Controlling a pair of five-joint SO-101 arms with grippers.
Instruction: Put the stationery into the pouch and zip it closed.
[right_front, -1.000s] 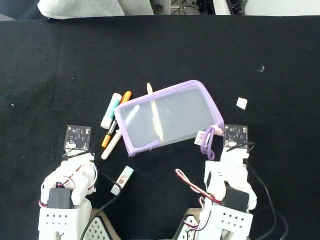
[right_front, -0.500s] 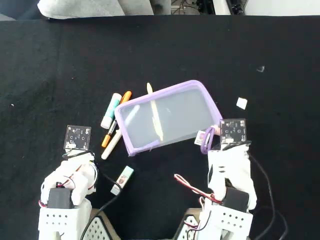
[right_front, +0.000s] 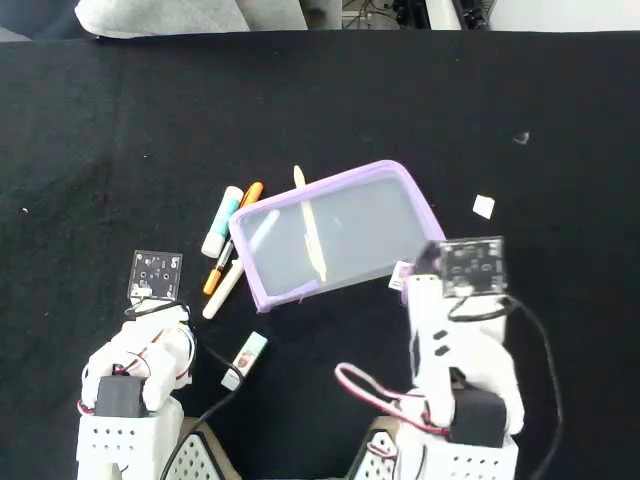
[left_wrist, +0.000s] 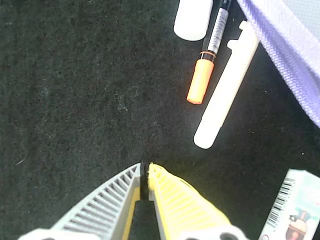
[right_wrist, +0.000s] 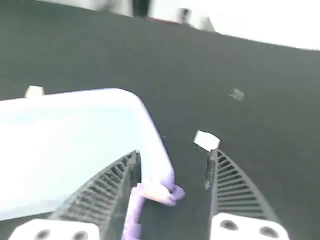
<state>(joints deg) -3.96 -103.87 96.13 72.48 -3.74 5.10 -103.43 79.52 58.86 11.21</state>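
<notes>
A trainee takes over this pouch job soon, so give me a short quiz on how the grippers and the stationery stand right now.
1. True or false: the left gripper is shut with nothing between its fingers.
2. In the right wrist view, what shows between the open fingers of the right gripper? A: the purple fabric pull strap of the clear plastic pouch with purple edging. B: a white pen. C: a small white box.
3. Fill in: the black marker with the orange cap lies ___ the pouch.
Key: 1 true; 2 A; 3 outside.
</notes>
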